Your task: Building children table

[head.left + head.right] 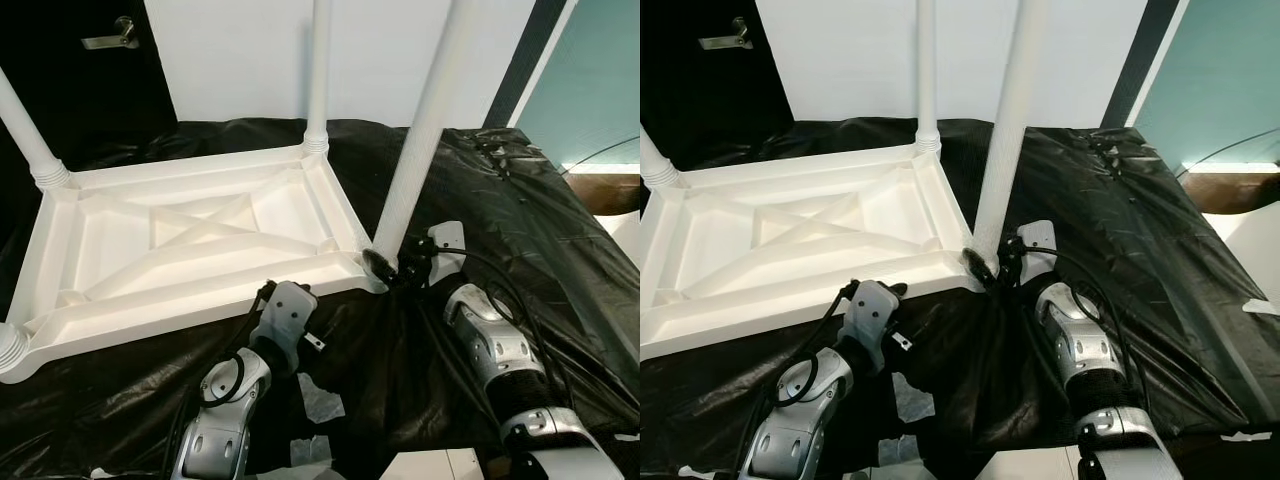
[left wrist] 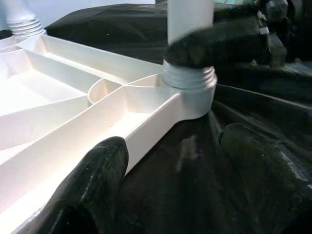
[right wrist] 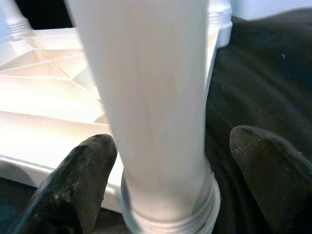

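the left gripper [image 1: 268, 292] rests against the near edge of the upturned white table top [image 1: 190, 250] on the black sheet [image 1: 520, 230], its fingers [image 2: 92, 180] spread wide and holding nothing. at the table top's near right corner, the right gripper [image 1: 385, 268] brackets the base of a leg [image 1: 425, 120], fingers [image 3: 83, 170] parted on either side. further legs stand at the far corner [image 1: 318, 70] and left corner [image 1: 25, 130].

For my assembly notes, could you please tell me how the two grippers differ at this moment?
The right gripper sits at the base of the near-corner table leg, one finger on each side of it; the left gripper straddles the tabletop's edge, holding nothing. The right reaches the corner socket, the left stops short. Both are open.
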Controlling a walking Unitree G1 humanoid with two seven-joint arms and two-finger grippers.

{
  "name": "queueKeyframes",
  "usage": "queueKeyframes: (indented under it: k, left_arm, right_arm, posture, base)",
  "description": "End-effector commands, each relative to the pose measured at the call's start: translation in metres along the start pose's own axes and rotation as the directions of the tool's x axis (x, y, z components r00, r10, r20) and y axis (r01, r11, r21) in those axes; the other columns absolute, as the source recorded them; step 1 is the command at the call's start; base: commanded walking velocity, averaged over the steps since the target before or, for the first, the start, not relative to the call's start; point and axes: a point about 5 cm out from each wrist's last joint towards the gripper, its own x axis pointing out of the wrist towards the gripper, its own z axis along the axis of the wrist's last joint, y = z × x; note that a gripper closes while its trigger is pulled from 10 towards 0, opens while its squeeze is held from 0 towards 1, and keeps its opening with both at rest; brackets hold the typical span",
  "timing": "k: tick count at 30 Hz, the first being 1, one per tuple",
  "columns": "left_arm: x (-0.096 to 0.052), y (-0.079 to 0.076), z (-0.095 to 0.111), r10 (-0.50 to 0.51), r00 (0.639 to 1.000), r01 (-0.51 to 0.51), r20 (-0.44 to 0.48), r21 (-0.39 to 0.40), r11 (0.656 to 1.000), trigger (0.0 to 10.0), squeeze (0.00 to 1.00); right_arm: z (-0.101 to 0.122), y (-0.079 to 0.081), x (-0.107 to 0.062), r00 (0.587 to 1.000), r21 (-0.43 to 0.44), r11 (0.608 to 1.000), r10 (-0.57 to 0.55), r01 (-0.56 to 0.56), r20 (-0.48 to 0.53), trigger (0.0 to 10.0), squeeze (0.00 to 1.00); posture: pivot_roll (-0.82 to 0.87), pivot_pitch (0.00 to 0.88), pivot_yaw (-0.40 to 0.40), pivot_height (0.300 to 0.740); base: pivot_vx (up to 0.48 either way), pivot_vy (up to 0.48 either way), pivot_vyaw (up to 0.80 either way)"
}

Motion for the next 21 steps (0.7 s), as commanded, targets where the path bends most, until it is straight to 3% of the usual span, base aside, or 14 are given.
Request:
queueKeyframes:
  k: [1,7,13,14,16,17,21]
  left_arm:
    - [-0.001,0.005,0.000,0.113,0.994,-0.113,-0.007,0.010,0.994,10.0,0.00]
    - [-0.001,0.007,0.000,0.112,0.994,-0.112,-0.004,0.015,0.994,10.0,0.00]
    - [0.000,0.007,0.001,0.106,0.994,-0.106,-0.002,0.016,0.994,10.0,0.00]
    - [0.000,0.007,0.001,0.104,0.995,-0.104,-0.002,0.017,0.994,10.0,0.00]
    - [0.000,0.007,0.001,0.103,0.995,-0.103,-0.003,0.018,0.995,10.0,0.00]
    - [0.001,0.007,0.001,0.101,0.995,-0.101,-0.002,0.018,0.995,10.0,0.00]
    - [0.001,0.007,0.002,0.099,0.995,-0.099,-0.002,0.019,0.995,10.0,0.00]
  right_arm:
    - [0.003,-0.001,0.003,0.997,-0.017,0.997,0.082,-0.082,-0.010,10.0,0.00]
    - [0.016,-0.007,0.014,0.962,-0.116,0.957,0.253,-0.264,-0.100,10.0,0.00]
    - [0.017,-0.010,0.015,0.939,-0.144,0.933,0.309,-0.330,-0.151,10.0,0.00]
    - [0.016,-0.011,0.015,0.931,-0.147,0.926,0.322,-0.348,-0.172,4.6,0.00]
    - [0.016,-0.012,0.016,0.924,-0.146,0.920,0.334,-0.362,-0.185,4.6,0.00]
    - [0.015,-0.012,0.016,0.917,-0.144,0.914,0.350,-0.379,-0.193,0.0,0.00]
    - [0.015,-0.012,0.017,0.912,-0.141,0.910,0.360,-0.389,-0.196,0.0,0.00]
  posture:
    - [0.18,0.000,-0.069,0.740]
    - [0.18,0.000,-0.063,0.740]
    - [0.17,0.000,-0.054,0.740]
    - [0.17,0.000,-0.051,0.740]
    - [0.17,0.000,-0.051,0.740]
    - [0.17,0.000,-0.049,0.740]
    - [0.17,0.000,-0.048,0.740]
  base:
    - [0.000,0.000,0.00]
    - [0.000,0.000,0.00]
    - [0.000,0.000,0.00]
    - [0.000,0.000,0.00]
    - [0.000,0.000,0.00]
    - [0.000,0.000,0.00]
    - [0.000,0.000,0.00]
